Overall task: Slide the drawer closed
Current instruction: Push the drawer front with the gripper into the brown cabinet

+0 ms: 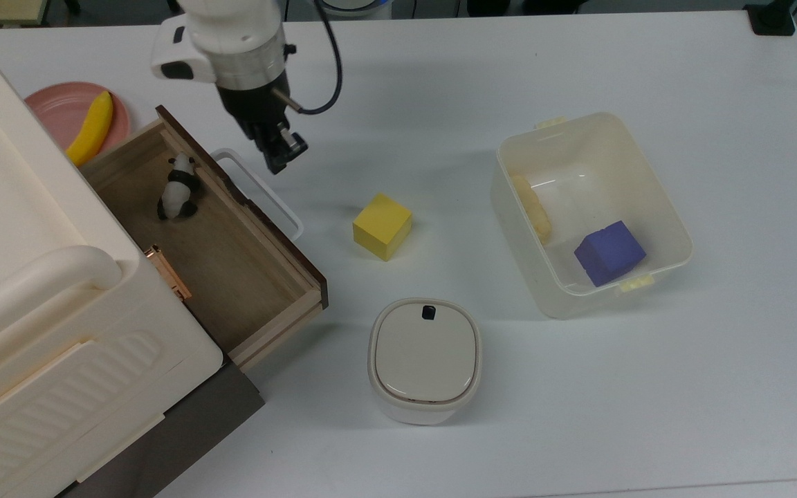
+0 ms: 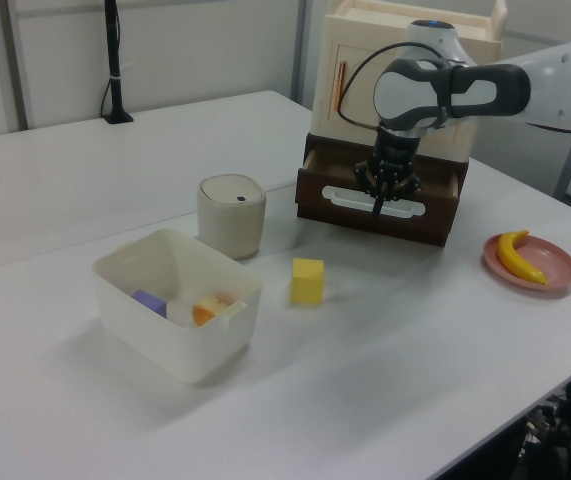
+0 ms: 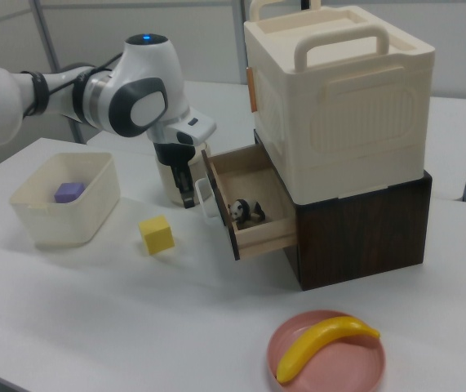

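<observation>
The drawer point(image 1: 212, 235) stands open, the gripper point(image 1: 281, 153) beside its white handle point(image 1: 260, 190), fingers narrow

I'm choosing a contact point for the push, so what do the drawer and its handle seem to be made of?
The drawer looks like wood: matte, light brown inside, with a darker brown front panel. Its handle looks like smooth white plastic, a thin rectangular loop, though painted metal can't be ruled out.

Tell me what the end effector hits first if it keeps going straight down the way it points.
Probably the drawer's white handle: the end effector hangs just beside it. Depth is unclear, so it might miss and meet the table.
</observation>
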You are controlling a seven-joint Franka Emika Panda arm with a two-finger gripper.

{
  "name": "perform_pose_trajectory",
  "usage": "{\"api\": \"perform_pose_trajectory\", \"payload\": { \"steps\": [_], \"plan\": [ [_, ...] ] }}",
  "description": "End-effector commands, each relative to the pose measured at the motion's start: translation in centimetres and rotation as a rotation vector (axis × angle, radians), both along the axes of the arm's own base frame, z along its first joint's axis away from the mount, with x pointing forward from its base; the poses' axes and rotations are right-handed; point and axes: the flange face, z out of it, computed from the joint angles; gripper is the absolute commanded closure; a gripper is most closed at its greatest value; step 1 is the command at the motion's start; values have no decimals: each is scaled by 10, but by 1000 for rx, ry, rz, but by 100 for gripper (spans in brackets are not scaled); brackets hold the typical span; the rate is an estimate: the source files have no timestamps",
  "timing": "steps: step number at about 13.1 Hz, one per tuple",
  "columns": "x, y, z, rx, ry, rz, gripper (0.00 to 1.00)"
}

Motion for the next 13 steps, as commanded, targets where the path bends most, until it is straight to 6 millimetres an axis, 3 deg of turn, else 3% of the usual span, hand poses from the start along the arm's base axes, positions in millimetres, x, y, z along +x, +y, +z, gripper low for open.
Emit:
{"api": "perform_pose_trajectory", "payload": {
  "steps": [1, 13],
  "plan": [
    [9, -10, -20, -1, -38, -51, 100],
    [20, -66, 9, -4, -220, -160, 100]
  ]
}}
